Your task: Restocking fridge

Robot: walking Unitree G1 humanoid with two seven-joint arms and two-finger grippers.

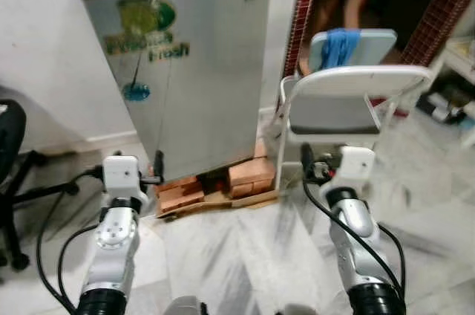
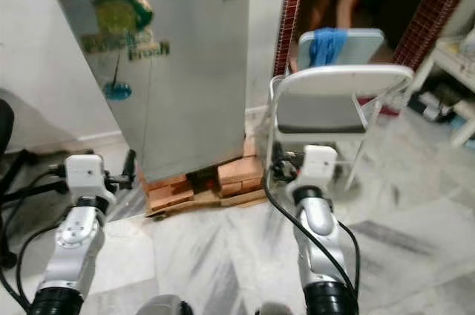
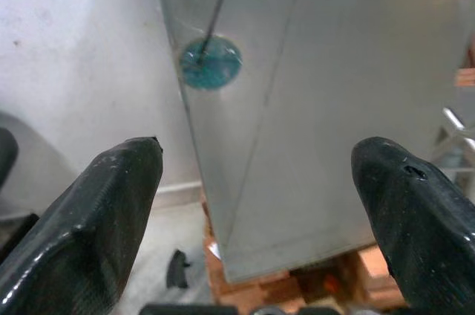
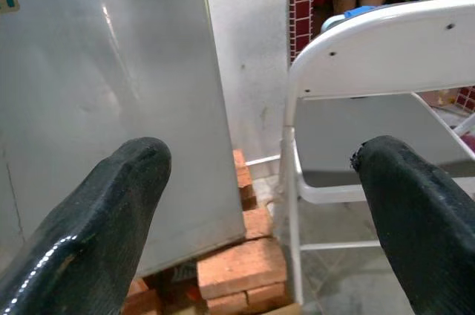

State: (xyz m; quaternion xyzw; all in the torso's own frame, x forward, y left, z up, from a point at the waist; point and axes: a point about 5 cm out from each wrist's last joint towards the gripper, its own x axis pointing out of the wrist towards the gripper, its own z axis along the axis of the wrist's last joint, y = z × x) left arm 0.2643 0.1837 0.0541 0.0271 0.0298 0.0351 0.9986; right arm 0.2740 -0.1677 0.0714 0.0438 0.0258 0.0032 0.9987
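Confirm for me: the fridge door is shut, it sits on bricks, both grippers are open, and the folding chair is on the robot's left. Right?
Not quite. The folding chair stands on the robot's right, beside the fridge, as the left eye view shows. The rest holds: door shut, bricks underneath, left gripper and right gripper open.

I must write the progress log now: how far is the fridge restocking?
Nothing looks done yet. The fridge stands on bricks with its door shut. The left gripper and right gripper are open, holding nothing, raised toward the fridge front, beside a white folding chair. Left: open the door and put items in.
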